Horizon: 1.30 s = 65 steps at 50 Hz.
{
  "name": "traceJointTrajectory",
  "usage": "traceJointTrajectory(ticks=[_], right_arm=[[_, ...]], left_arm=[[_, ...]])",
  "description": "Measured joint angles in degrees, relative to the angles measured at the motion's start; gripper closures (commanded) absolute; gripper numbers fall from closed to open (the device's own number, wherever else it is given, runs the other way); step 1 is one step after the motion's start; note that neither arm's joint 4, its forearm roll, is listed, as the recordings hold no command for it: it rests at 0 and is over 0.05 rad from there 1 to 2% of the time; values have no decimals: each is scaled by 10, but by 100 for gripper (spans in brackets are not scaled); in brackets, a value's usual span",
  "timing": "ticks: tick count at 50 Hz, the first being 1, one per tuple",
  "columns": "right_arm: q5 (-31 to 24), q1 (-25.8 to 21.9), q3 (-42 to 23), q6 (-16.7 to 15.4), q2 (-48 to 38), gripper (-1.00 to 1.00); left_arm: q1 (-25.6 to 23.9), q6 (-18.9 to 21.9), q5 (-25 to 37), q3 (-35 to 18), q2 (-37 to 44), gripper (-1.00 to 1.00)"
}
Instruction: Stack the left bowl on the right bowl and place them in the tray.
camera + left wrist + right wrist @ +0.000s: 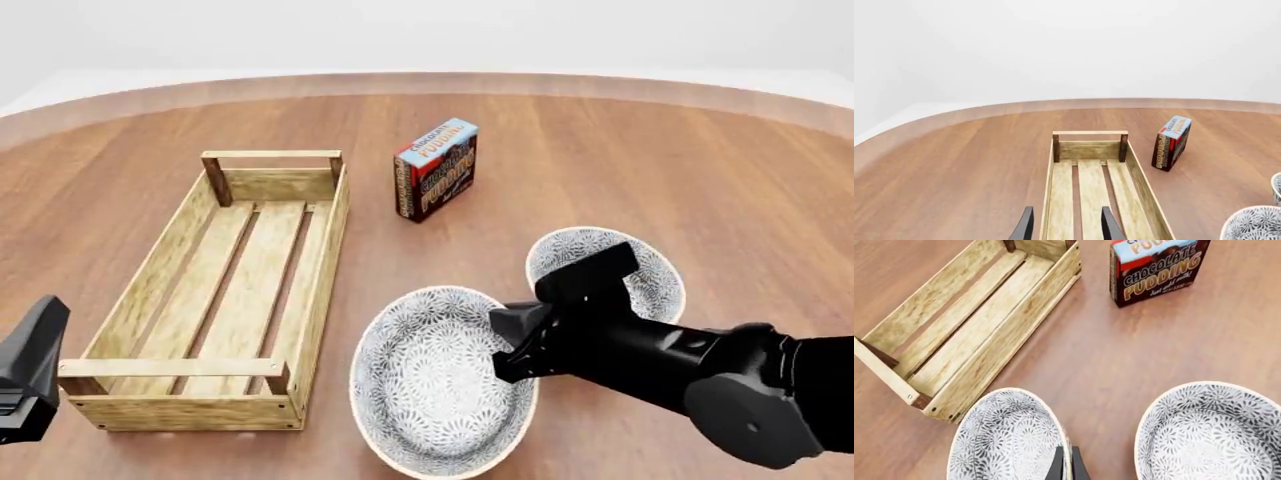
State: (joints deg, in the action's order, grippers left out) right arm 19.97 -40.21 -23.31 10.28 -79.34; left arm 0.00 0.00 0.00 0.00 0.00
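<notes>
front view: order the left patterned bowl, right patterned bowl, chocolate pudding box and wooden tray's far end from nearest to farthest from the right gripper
1. Left grey-patterned ceramic bowl, rim between the right gripper's fingers.
2. Right grey-patterned ceramic bowl, just beyond.
3. Upright chocolate pudding box, farther back.
4. Light-wood slatted tray's far end, back left.

A round-edged wooden table with warm brown grain fills the scene; beyond its paler rim lies a plain white backdrop under soft, even light

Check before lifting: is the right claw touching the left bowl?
Touching: right wrist view shows the right claw pinched on the left bowl at its rim.
</notes>
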Motion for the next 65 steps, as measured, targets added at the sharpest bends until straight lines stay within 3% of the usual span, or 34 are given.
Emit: traceJointTrajectory(ticks=[32,65], right_arm=[[-148,71,-45,-12,204,100],[-169,202,-93,38,218,100]], left_arm=[[0,0,0,0,0,-100],[0,0,0,0,0,-100]])
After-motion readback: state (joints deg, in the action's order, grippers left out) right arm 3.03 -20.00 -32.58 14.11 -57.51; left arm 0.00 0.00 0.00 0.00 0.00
